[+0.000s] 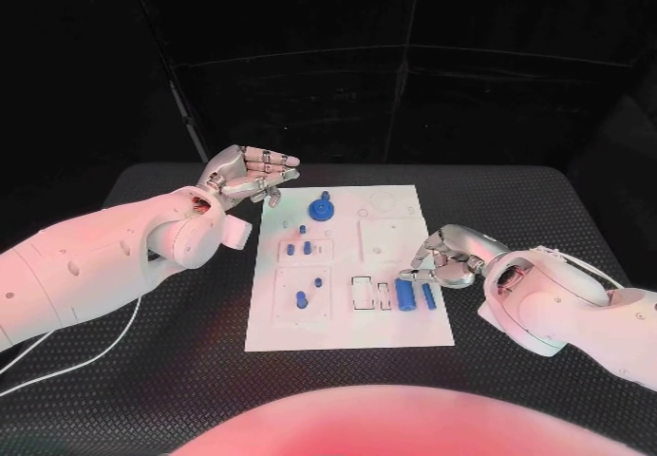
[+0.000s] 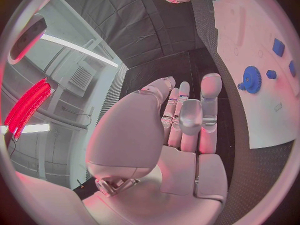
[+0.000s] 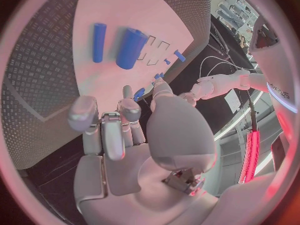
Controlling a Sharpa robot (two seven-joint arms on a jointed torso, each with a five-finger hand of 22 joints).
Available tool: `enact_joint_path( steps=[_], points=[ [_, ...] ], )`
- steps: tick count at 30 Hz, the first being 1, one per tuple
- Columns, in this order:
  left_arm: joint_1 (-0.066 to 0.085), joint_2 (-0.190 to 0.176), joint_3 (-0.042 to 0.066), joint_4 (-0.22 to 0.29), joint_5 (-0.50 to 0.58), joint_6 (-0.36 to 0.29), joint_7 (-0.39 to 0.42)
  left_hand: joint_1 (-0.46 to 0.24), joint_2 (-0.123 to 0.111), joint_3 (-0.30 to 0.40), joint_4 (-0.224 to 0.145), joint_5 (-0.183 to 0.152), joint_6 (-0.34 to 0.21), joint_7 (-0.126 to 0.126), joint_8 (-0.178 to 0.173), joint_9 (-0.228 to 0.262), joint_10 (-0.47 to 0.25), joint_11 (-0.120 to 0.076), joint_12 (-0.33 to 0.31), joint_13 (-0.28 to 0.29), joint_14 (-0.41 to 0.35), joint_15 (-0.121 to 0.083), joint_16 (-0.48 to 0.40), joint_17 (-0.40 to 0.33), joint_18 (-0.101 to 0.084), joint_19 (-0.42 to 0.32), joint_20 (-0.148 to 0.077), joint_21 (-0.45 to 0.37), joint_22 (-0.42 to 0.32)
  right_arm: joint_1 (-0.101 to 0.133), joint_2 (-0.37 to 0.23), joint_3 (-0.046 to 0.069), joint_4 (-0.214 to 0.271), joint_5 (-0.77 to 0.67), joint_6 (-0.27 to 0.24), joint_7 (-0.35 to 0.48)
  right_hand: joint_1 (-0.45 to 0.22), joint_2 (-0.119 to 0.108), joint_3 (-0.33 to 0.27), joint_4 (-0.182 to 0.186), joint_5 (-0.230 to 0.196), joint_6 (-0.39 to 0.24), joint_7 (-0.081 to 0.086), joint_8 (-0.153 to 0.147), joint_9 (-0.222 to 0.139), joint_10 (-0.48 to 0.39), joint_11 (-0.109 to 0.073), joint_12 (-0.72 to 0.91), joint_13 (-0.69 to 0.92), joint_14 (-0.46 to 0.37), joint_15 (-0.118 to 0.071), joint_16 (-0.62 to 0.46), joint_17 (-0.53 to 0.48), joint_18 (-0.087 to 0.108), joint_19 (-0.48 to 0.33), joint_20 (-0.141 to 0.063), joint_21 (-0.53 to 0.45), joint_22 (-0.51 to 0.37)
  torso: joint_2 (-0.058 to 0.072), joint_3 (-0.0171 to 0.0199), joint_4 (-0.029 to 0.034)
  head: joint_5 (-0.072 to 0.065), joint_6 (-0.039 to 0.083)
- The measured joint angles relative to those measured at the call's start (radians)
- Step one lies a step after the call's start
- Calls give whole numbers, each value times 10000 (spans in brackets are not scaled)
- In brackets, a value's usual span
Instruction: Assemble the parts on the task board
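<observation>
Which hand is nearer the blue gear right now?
Left. The left hand is raised just beside the gear at the board's far end; the right hand is at the near end, by the cylinders.

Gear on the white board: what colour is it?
Blue; the gear shows best in the left wrist view, lying on the white board.

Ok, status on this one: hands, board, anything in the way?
Left hand open, off the board's far left corner. Right hand open, hovering by the two blue cylinders. Board unobstructed, blue gear untouched.
</observation>
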Motion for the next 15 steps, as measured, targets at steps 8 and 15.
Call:
enact_joint_path(
  steps=[8, 15],
  points=[
    [0, 1, 0, 0, 0, 13, -4, 0, 0, 0, 0, 0, 0, 0, 0, 0, 0, 0, 0, 0, 0, 0, 0, 0, 0, 0, 0, 0, 1, -332, 171, 2, -7, -538, 269, -505, -188, 188, -242, -7, 0, -86, -15, 411, 270, 3, -3, 327, 530, 0, 0, 55, -1, 1, -1, 0, 0, 37, -5, -5, 43, -73, 0],
    [-1, -1, 0, -10, 0, 24, -7, 0, 0, 0, 0, 0, 0, 0, 0, 0, 0, 0, 0, 0, 0, 0, 0, 1, 0, 0, 0, 0, 1, -429, 340, 2, -99, -734, 529, -668, -228, 228, -315, 13, 0, -121, -49, 613, 431, 39, -39, 425, 717, 0, 0, 55, -2, 1, -1, 1, 39, 57, 1, -4, 43, -58, 0]
  ],
)
